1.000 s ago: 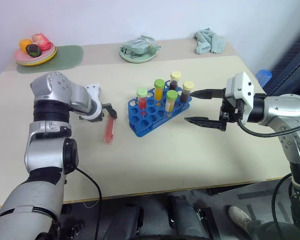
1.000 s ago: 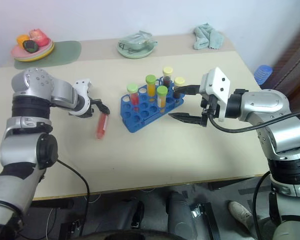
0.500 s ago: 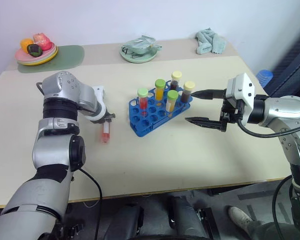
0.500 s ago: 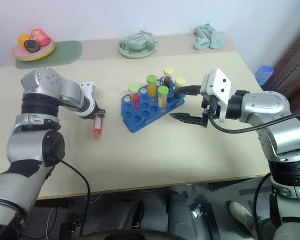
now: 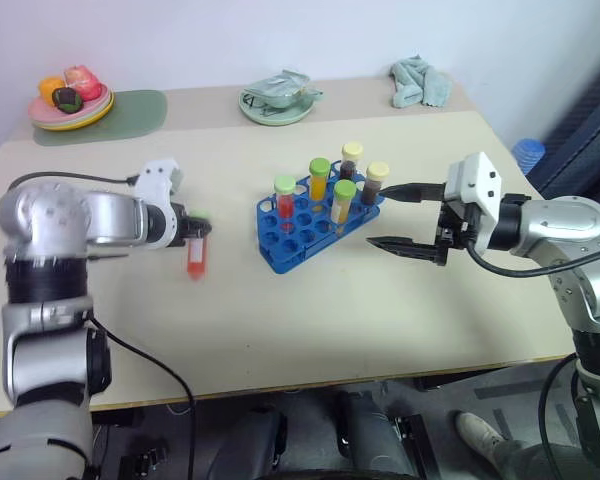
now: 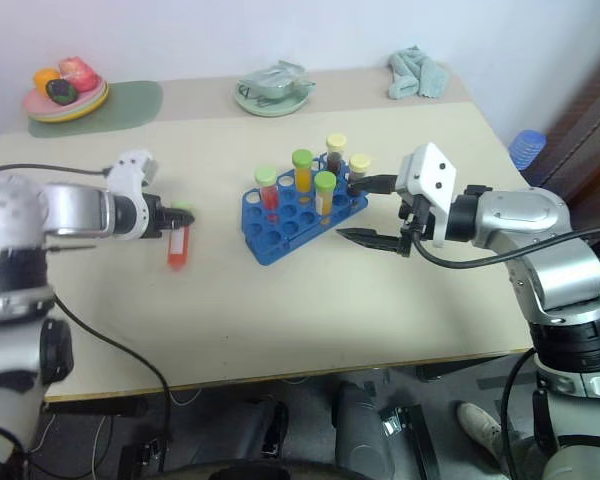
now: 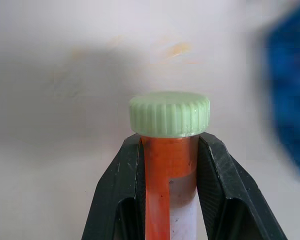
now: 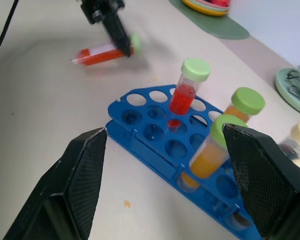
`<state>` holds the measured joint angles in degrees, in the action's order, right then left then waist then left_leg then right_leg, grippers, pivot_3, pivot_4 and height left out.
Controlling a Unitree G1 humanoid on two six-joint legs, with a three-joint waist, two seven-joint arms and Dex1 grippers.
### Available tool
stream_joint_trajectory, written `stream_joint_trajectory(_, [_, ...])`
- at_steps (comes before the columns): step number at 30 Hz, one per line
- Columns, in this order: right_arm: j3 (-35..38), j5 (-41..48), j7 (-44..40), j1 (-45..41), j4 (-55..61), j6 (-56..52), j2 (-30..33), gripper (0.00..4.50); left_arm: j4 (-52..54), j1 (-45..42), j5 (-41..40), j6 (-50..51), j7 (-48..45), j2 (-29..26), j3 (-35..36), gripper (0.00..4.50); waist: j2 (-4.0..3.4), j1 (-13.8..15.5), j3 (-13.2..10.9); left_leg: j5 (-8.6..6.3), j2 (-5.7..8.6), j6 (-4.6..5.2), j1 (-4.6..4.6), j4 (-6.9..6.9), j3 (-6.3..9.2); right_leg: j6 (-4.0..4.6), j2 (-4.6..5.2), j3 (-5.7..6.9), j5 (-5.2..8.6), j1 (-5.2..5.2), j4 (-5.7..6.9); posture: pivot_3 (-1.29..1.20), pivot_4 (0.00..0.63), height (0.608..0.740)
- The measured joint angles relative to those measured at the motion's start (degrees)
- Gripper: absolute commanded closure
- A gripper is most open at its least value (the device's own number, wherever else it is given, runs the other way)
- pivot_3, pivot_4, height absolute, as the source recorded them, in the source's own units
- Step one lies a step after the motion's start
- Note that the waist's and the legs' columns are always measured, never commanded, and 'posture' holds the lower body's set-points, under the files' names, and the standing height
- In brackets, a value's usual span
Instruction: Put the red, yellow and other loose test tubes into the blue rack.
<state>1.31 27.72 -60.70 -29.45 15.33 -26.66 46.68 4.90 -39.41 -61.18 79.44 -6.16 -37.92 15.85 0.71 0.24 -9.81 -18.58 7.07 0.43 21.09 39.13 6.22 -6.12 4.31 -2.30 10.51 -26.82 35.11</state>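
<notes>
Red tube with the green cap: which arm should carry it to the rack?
Left. The left gripper is already shut on the red tube, just under its cap. The right gripper hangs open and empty beside the blue rack.

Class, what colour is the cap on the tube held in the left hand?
Pale green cap, clearest in the left wrist view.

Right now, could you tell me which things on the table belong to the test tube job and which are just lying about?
Part of the job:
- red tube, clamped under its green cap by the left gripper
- blue rack, already holding five tubes
- right gripper, open beside the rack

Just lying about:
- plate of fruit on a green mat
- green dish
- folded cloth
</notes>
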Motion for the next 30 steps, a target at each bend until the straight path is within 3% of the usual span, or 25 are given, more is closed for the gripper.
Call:
stream_joint_trajectory(2, [-0.08, -0.06, 0.14, -0.01, -0.24, -0.03, -0.18, 0.73, 8.71, 5.57, -2.95, -7.13, -14.41, -0.57, 2.13, 3.69, -0.01, -0.03, 0.00, 0.01, 0.00, 0.00, 0.13, 0.07, -0.01, 0.01, 0.01, 0.09, -0.01, -0.10, 0.00, 0.00, 0.150, 0.740])
stream_joint_trajectory(5, [-0.03, 0.05, 0.92, 0.10, 0.09, -0.44, -0.38, 0.73, 12.25, 7.71, -2.73, -15.01, -24.70, -0.66, 3.03, 3.69, -0.02, 0.47, 0.01, 0.06, -0.01, -0.08, 0.08, 0.09, 0.04, 0.13, 0.02, 0.17, -0.08, 0.01, 0.01, 0.00, 0.150, 0.740])
stream_joint_trajectory(12, [4.31, 2.58, 7.12, 6.71, 7.95, -5.52, -0.57, 0.73, 5.99, 8.23, 18.39, -46.16, -39.38, 7.82, -8.86, 3.69, 0.00, 0.66, 0.02, 0.00, 0.00, 0.04, -0.12, 0.07, 0.10, 0.15, 0.09, 0.35, -0.11, 0.32, -0.22, 0.00, 0.150, 0.740])
stream_joint_trajectory(17, [10.08, 5.70, 14.96, 17.14, 16.91, -12.12, -1.32, 0.73, -2.33, 7.55, 29.60, -61.93, -42.26, 15.40, -15.78, 3.69, 0.01, 0.66, 0.02, -0.02, -0.01, 0.10, 0.08, 0.08, 0.15, 0.14, 0.10, 0.41, -0.11, 0.22, -0.35, 0.00, 0.150, 0.740])
stream_joint_trajectory(23, [16.74, 8.98, 22.39, 29.22, 25.43, -17.58, -3.41, 0.73, -9.49, 5.73, 37.02, -70.99, -41.64, 20.19, -18.18, 3.69, 0.01, 0.87, 0.04, -0.02, -0.01, 0.10, 0.04, 0.10, 0.14, 0.13, 0.11, 0.45, -0.12, 0.25, -0.26, 0.00, 0.150, 0.740])
stream_joint_trajectory(30, [23.16, 10.93, 24.99, 39.01, 29.65, -18.76, -4.59, 0.73, -14.86, 4.26, 41.92, -76.56, -39.12, 25.29, -19.62, 3.69, 0.05, 1.71, 0.07, -0.03, -0.02, 0.13, -0.01, 0.12, 0.12, 0.12, 0.09, 0.46, -0.12, 0.27, -0.26, 0.00, 0.150, 0.740])
